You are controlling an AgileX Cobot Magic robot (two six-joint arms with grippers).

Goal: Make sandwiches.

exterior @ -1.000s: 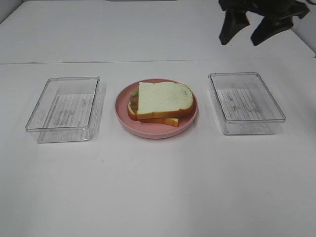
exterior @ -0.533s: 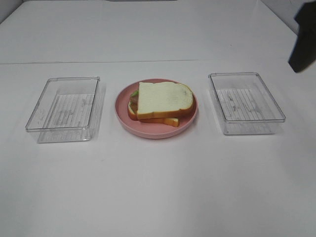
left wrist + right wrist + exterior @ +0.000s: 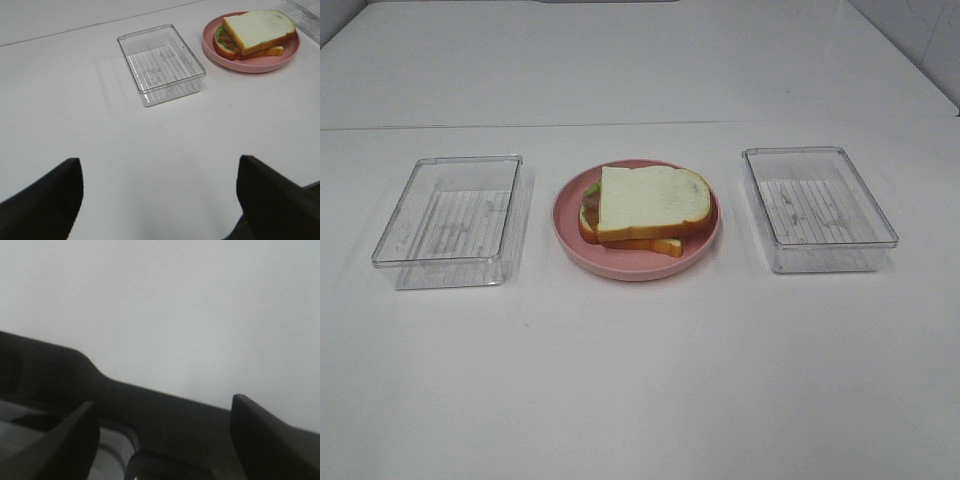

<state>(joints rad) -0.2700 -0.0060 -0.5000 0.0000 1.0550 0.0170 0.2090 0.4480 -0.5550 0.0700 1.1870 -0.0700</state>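
Observation:
The sandwich (image 3: pixel 645 208) lies on a round pink plate (image 3: pixel 705 245) at the middle of the white table: a white bread slice on top, green lettuce and brown filling at its left edge, a second slice beneath. It also shows in the left wrist view (image 3: pixel 252 34). No gripper shows in the exterior high view. My left gripper (image 3: pixel 160 192) is open and empty, over bare table well short of the left tray. My right gripper (image 3: pixel 162 437) is open and empty, facing down at bare table and a dark edge.
A clear plastic tray (image 3: pixel 450 220) stands left of the plate and another clear tray (image 3: pixel 817 207) right of it, both holding nothing. The left tray also shows in the left wrist view (image 3: pixel 161 64). A table seam runs behind them.
The right arm, at the top right of the exterior high view a second ago, has moved off to the right and out of that view. The sandwich, plate and trays have not moved.

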